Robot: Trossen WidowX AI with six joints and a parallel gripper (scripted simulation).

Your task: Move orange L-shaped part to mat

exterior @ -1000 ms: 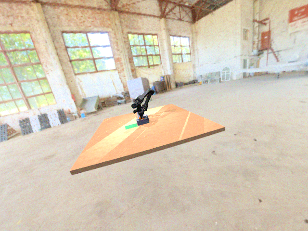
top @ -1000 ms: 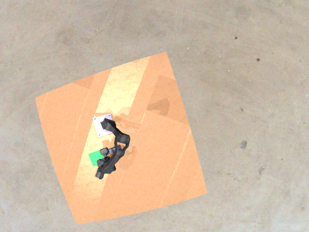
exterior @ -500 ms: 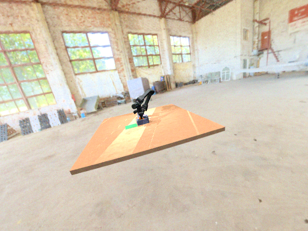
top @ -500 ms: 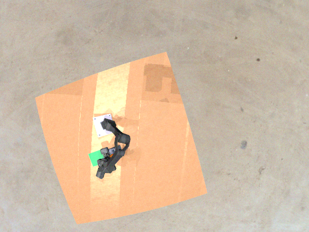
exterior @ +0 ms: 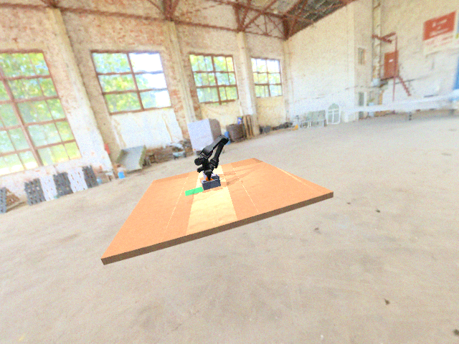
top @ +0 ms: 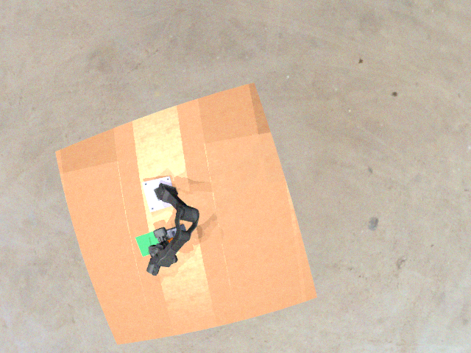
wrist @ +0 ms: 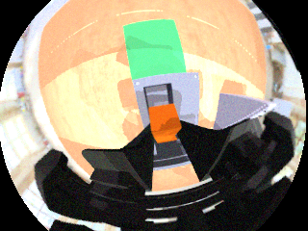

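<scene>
1. Flat green rectangular mat [top: 145, 243]: we record it lying on the board at the left of the cluster in the top view, its right part hidden under the arm. In the wrist view the green mat [wrist: 154, 49] lies just beyond the far edge of the tray, apparently touching it.

2. Grey square tray with a long recessed pocket [wrist: 187, 92]: we find it just beside the mat. In the exterior view the tray [exterior: 211, 183] shows as a dark block directly beneath the gripper, with the mat [exterior: 193, 191] to its left.

3. Orange L-shaped part [wrist: 166, 123]: we see one end of it raised out of the pocket, tilted, near the wrist camera. The far stretch of the pocket behind it shows bare grey. From the top only a small orange patch [top: 171, 239] shows through the arm. Whether its lower end touches the pocket floor we cannot tell.

4. Black parallel-jaw gripper [wrist: 168, 144]: we log it pinched on the raised end of the orange part, one dark finger [wrist: 125, 164] on each side. In the top view the gripper [top: 165, 240] sits over the tray, pointing down.

5. Black six-joint arm [top: 184, 214]: we note it bending from its white square base plate [top: 151, 193] down to the tray.

6. Wide orange wooden board [top: 247, 212]: we list it under all of the above, with a paler stripe along it.
</scene>
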